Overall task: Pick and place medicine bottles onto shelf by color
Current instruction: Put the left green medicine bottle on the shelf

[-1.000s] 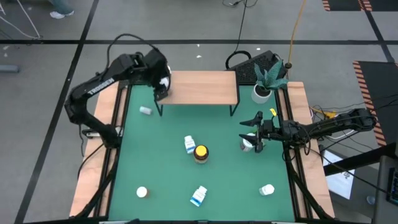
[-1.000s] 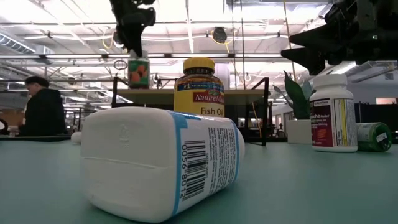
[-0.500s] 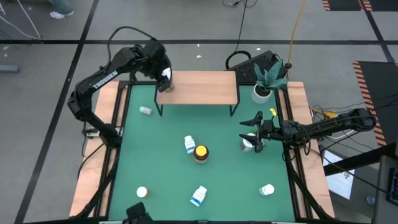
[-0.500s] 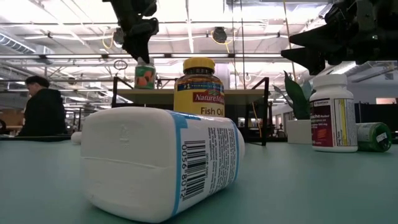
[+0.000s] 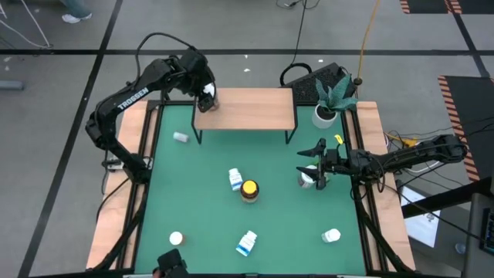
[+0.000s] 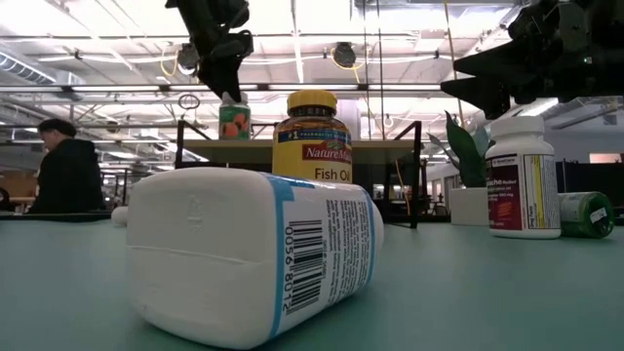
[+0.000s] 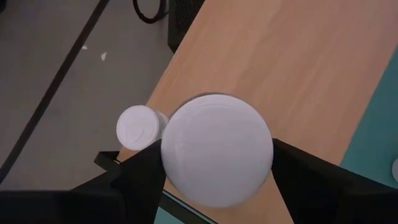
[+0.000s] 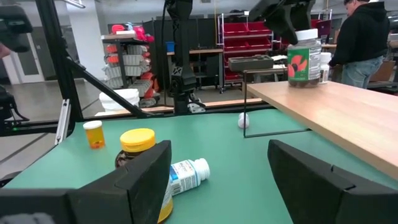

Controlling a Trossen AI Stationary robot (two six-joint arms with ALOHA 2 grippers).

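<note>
The shelf (image 5: 255, 108) stands at the 12 o'clock edge of the green surface (image 5: 193, 201). The left hand (image 5: 207, 96) is positioned over the shelf's 10 o'clock corner. Its fingers (image 7: 143, 180) are spread on either side of the white lid of a green-and-orange-labelled bottle (image 6: 234, 122), which stands upright on the shelf top. Contact between fingers and lid cannot be determined.

The left wrist view shows a smaller white bottle (image 7: 138, 127) just beside it, close to the shelf's outer edge. From that corner toward 3 o'clock the shelf top is bare wood.

The right hand (image 5: 318, 164) is held at 3 o'clock of the surface, near the side board. It is spread, with nothing between the fingers, and a white red-labelled bottle (image 5: 308, 179) stands upright below it.

At centre an amber bottle with yellow lid (image 5: 248, 189) is touching a blue-labelled bottle (image 5: 235, 179). Open green is seen between this pair and the shelf legs.

Toward 6 o'clock a second blue-labelled bottle (image 5: 247, 242) lies on its side, with an orange bottle (image 5: 176, 239) at 7 o'clock and a white one at 5 o'clock. A small bottle (image 5: 181, 137) lies at 10 o'clock, beside the shelf's leg. A plant pot (image 5: 325, 116) stands at 1 o'clock.

The low view shows a green bottle (image 6: 585, 214) lying beside the red-labelled one, and a person (image 6: 63, 171) beyond the surface
</note>
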